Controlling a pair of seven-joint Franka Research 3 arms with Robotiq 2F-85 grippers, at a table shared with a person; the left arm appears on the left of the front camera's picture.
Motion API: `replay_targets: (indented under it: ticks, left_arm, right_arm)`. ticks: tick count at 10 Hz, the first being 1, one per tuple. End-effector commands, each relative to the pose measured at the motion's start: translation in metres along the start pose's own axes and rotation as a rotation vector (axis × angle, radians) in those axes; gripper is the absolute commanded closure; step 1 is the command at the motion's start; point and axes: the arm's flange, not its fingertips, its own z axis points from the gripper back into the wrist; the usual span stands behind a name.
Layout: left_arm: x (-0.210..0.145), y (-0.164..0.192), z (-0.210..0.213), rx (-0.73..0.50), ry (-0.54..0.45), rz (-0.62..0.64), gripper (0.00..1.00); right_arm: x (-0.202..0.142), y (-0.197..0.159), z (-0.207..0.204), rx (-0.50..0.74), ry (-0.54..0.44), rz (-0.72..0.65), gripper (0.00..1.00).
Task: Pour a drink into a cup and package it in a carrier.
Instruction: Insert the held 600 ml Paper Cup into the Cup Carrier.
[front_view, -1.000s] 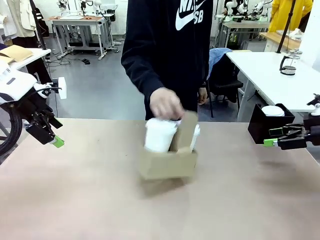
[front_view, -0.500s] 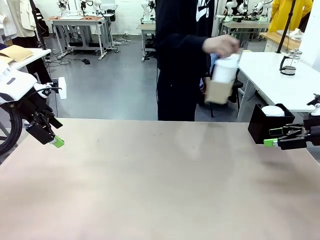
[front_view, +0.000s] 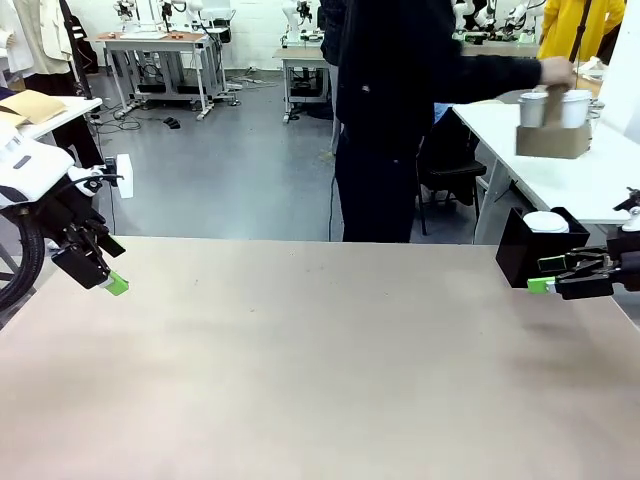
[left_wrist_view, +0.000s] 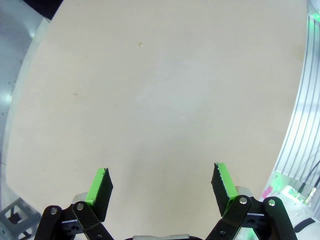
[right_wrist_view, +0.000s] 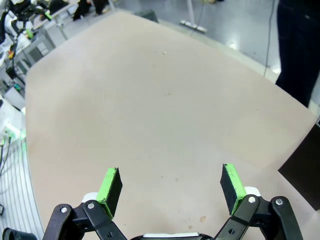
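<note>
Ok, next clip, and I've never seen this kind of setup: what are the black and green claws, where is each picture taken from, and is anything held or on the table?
The claws are the two-finger grippers of two white robot arms. The wide picture looks across the tan table from the robot's side. In it the left gripper hangs above the table's left edge and the right gripper sits near the right edge. The other two pictures come from cameras on the wrists, looking along the green pads down at the table. Both grippers are open and hold nothing. A black square box with something white inside stands at the table's far right corner. Beyond the table, a person in dark clothes has a hand on the brown cardboard carrier, with white cups in it, over a white side table.
</note>
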Motion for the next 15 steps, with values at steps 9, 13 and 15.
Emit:
replay_targets:
  ticks: [9, 13, 15]
  left_arm:
    - [0.0007, -0.0002, 0.0009, -0.001, -0.011, 0.005, 0.00]
    - [0.0007, -0.0002, 0.0009, -0.001, -0.011, 0.005, 0.00]
    - [0.0007, -0.0002, 0.0009, -0.001, -0.011, 0.005, 0.00]
  right_arm:
    - [0.0000, 0.0000, 0.0015, 0.007, -0.009, 0.004, 0.00]
    - [0.0000, 0.0000, 0.0015, 0.007, -0.009, 0.004, 0.00]
    - [0.0000, 0.0000, 0.0015, 0.007, -0.009, 0.004, 0.00]
